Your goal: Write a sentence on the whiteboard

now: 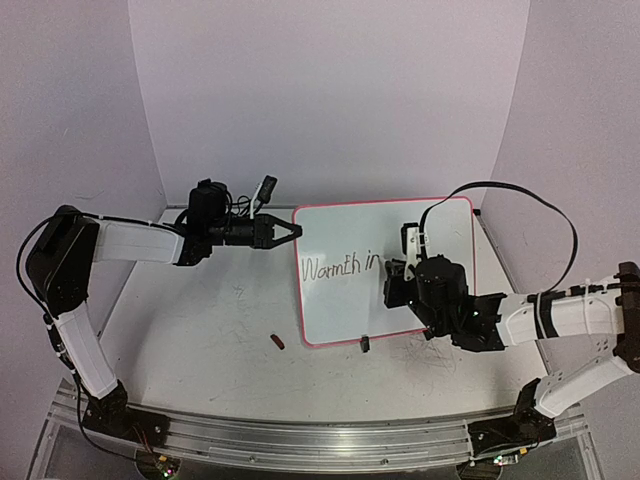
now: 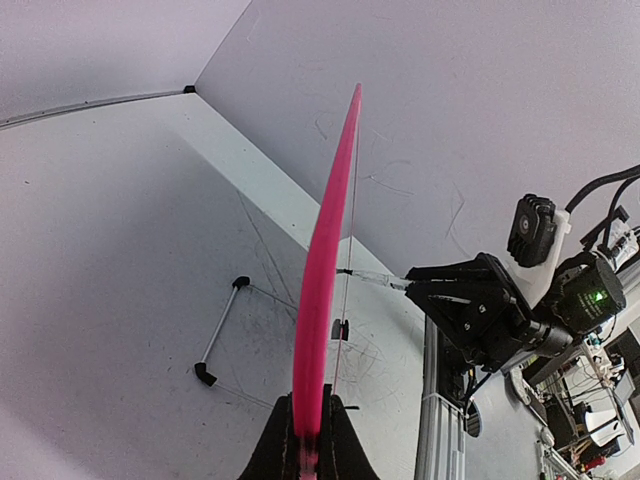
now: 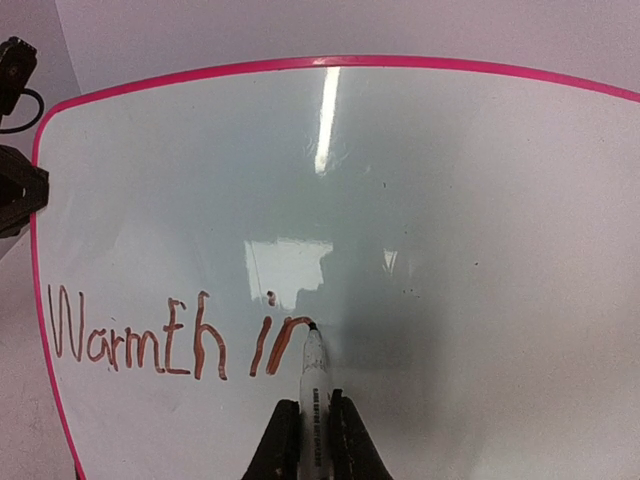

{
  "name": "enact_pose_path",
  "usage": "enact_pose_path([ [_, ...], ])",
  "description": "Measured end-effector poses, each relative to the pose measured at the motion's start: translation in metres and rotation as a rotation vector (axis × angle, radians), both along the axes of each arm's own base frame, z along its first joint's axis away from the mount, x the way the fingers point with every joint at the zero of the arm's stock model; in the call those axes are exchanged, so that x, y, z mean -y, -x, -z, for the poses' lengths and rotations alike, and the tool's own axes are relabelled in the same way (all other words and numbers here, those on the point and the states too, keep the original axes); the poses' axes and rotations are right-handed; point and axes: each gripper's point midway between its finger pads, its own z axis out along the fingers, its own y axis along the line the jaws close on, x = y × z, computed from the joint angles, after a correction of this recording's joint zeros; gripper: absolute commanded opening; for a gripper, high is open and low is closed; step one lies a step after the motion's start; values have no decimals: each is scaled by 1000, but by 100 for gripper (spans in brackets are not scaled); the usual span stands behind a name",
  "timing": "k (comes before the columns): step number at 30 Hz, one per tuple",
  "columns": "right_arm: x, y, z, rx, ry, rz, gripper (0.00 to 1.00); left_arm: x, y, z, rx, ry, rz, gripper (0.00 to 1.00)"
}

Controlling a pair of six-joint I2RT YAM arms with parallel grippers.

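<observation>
where: whiteboard (image 1: 345,305) sits on counter (image 1: 200,330), right of centre, reading roughly "Warmth in" | left hand (image 1: 292,231) clenched on its far-left corner, likely steadying it | right hand (image 3: 308,425) grasps marker (image 3: 312,370), tip touching board after "in", sentence seemingly unfinished

The whiteboard (image 3: 480,250) is glossy white, edged by a bright pink frame (image 3: 300,62). Between the black jaws of the left gripper (image 2: 308,440) that frame shows as a hot-pink strip. Ahead of the black jaws of the right gripper (image 3: 312,410), reddish-brown lettering (image 3: 140,350) runs across the white. The marker (image 3: 313,385) in those jaws has a white barrel with small black print and a dark tip. The tabletop (image 1: 200,330) is pale grey with dark scuffs, and a small dark-red piece (image 1: 278,342) lies on it.
</observation>
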Motion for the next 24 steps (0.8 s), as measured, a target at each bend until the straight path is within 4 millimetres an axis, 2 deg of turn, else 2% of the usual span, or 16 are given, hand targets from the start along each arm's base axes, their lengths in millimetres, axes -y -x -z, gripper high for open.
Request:
enact_pose_path([
  [24,3,11,15,-55,-24,0,0,0,0,0,0,0,0,0],
])
